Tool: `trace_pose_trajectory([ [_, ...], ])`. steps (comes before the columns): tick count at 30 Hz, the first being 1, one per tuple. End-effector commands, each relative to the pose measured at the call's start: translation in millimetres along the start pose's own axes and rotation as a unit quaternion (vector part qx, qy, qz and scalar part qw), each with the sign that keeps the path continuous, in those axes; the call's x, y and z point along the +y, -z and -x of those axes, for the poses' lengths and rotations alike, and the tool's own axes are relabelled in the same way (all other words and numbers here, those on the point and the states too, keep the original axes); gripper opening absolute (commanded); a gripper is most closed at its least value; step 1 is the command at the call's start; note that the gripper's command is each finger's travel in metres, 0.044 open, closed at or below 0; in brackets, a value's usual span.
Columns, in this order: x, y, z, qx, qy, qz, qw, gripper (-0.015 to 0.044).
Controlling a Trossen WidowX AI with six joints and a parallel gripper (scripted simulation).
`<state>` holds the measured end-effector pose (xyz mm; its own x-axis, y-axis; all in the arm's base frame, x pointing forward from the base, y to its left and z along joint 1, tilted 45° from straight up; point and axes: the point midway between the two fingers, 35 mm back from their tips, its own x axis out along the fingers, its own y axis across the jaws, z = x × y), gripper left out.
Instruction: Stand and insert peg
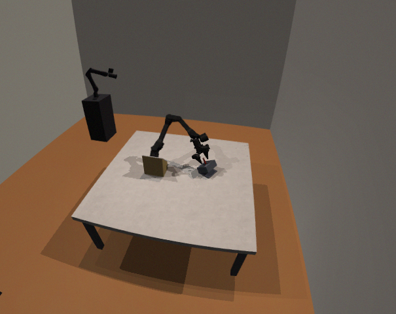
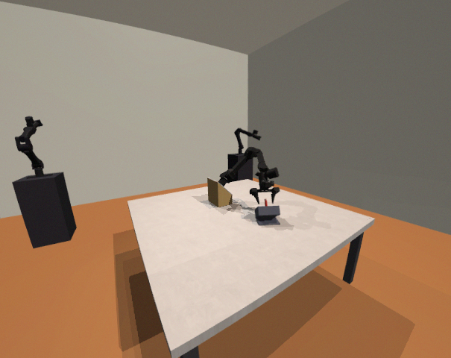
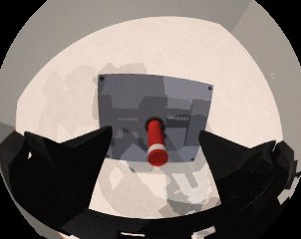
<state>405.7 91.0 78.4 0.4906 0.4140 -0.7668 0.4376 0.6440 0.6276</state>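
Observation:
The red peg (image 1: 204, 161) (image 2: 265, 202) (image 3: 155, 136) stands in the hole of the grey sloped panel (image 1: 207, 167) (image 2: 267, 212) (image 3: 126, 90). Its white-banded end points out of the face toward the wrist camera; how deep the other end sits is hidden. My gripper (image 1: 203, 160) (image 2: 266, 202) (image 3: 155, 131) is open wide, with one finger on each side of the peg and a gap on both sides in the wrist view. It touches neither the peg nor, as far as I can see, the panel.
A tan wedge-shaped block (image 1: 153, 166) (image 2: 218, 194) stands on the table (image 1: 171, 206) (image 2: 225, 254) near the arm's base. Other arms on dark pedestals (image 1: 99, 118) (image 2: 44, 208) stand off the table.

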Motion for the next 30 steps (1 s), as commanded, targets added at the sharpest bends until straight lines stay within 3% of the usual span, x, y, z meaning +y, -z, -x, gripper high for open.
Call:
trace_pose_trajectory([
  [1,1.2,-0.2,6.8,0.001,-0.001,0.002,1.000,0.0440],
  [30,1.8,-5.9,61.8,0.001,0.002,0.000,1.000,0.0440],
])
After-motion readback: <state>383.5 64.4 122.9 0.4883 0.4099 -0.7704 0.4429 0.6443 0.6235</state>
